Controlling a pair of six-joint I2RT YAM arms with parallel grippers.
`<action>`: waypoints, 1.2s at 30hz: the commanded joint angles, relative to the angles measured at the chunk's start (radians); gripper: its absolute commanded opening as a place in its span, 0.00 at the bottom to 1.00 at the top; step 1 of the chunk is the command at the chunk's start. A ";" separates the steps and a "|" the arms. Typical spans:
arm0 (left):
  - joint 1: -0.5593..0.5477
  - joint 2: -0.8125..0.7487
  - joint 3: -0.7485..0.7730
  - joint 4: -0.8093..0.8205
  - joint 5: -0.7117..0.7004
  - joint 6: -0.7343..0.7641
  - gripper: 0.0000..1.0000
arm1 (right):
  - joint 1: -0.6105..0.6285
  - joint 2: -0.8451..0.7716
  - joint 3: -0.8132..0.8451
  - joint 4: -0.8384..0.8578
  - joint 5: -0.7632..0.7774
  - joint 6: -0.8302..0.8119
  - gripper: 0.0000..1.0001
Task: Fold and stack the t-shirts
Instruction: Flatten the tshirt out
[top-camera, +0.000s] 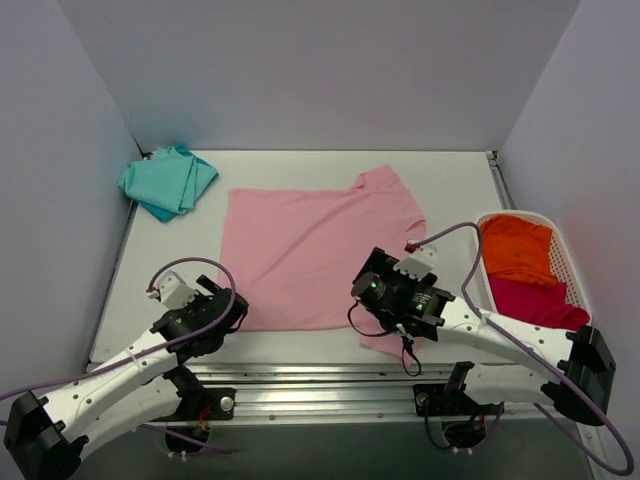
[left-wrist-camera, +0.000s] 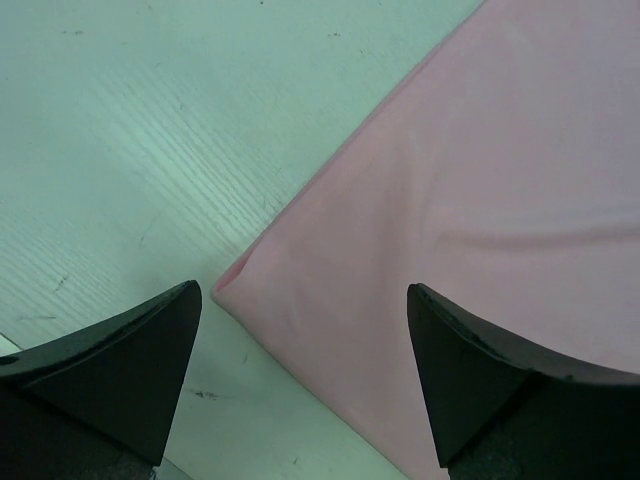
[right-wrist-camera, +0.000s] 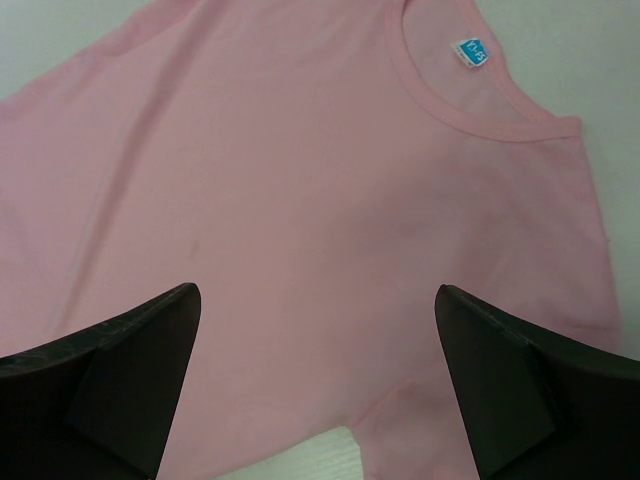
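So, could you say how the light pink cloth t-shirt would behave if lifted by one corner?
The light pink cloth t-shirt lies flat, so it would probably drape limply. On the smooth white table, a push would likely bunch it.

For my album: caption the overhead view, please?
Left pincer and right pincer, both open, over a spread pink t-shirt; teal shirt beyond.

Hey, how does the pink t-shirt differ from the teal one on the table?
The pink t-shirt lies spread flat in the middle of the table; the teal t-shirt is a loosely folded bundle at the far left corner. The pink t-shirt covers far more surface than the teal t-shirt. Both are plain-coloured cloth resting on the table.
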 joint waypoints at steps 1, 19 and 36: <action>-0.005 -0.028 -0.033 -0.041 0.014 -0.090 0.92 | 0.004 -0.094 -0.053 -0.020 0.006 0.014 1.00; -0.010 0.190 -0.150 0.254 0.164 -0.149 0.68 | -0.001 -0.294 -0.065 0.015 0.014 -0.181 1.00; -0.007 0.231 -0.136 0.359 0.100 -0.060 0.02 | -0.160 -0.414 -0.257 0.014 -0.579 -0.207 0.92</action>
